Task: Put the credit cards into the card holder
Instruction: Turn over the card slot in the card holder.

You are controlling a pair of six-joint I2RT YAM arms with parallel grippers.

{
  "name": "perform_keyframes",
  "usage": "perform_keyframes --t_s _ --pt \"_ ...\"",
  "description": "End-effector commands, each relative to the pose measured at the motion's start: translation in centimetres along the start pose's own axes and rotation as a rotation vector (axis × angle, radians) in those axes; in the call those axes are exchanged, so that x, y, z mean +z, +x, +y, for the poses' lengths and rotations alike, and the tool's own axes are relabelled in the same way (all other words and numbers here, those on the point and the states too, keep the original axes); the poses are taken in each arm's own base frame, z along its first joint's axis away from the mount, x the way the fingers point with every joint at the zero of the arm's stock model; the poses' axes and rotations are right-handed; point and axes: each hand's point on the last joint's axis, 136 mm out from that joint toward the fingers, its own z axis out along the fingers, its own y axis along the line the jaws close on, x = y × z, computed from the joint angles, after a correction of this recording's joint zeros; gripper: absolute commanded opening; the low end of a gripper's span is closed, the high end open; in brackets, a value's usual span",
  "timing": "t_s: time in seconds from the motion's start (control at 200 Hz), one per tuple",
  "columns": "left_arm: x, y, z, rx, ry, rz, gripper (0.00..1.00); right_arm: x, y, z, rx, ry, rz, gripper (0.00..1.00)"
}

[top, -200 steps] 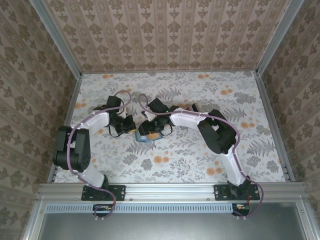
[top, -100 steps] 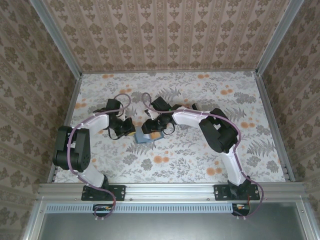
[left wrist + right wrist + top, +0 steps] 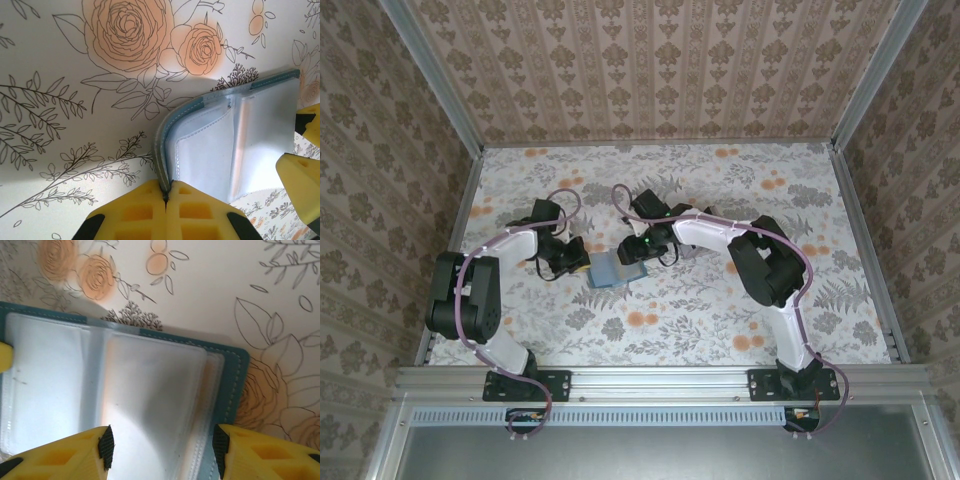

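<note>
**Right gripper (image 3: 162, 442) widens and pulls back from the opened card holder (image 3: 610, 271)**

Compared with a second ago, the right gripper has moved off the flat teal folding card holder, back and toward its own side. Its yellow fingers now stand apart with nothing caught between them. In the right wrist view they frame the near edge of the card holder from above. From overhead, more of the card holder's blue face is uncovered than before.

The left gripper (image 3: 166, 197) has kept its place, its yellow pads pressed together on the curved teal edge of the cover, pinning it.

My reading is that one step has just finished, an insertion or a spreading of the pockets. The right arm is now free to fetch a card while the left holds the cover steady.

The card holder lies open on the floral-patterned table (image 3: 720, 320), between the two grippers and left of centre. It shows a stitched teal border, rounded corners and cloudy clear plastic sleeves on either side of a central fold. The sleeves look pale; whether a card sits under them I cannot tell.
</note>
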Motion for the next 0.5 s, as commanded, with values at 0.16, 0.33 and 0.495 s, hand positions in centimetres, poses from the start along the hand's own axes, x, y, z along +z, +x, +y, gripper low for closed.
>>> perform_keyframes --t_s 0.16,0.33,0.495 --pt "0.1 0.5 0.9 -0.003 -0.018 -0.002 0.17 -0.8 1.2 -1.5 -0.041 0.100 0.041 0.58" --pt "-1.4 0.0 0.6 0.009 -0.039 -0.039 0.40 -1.1 1.2 -1.2 -0.042 0.099 0.035 0.58" --pt "-3.9 -1.1 0.0 0.030 -0.055 -0.093 0.48 -2.3 0.6 -0.3 -0.038 0.067 0.008 0.58"
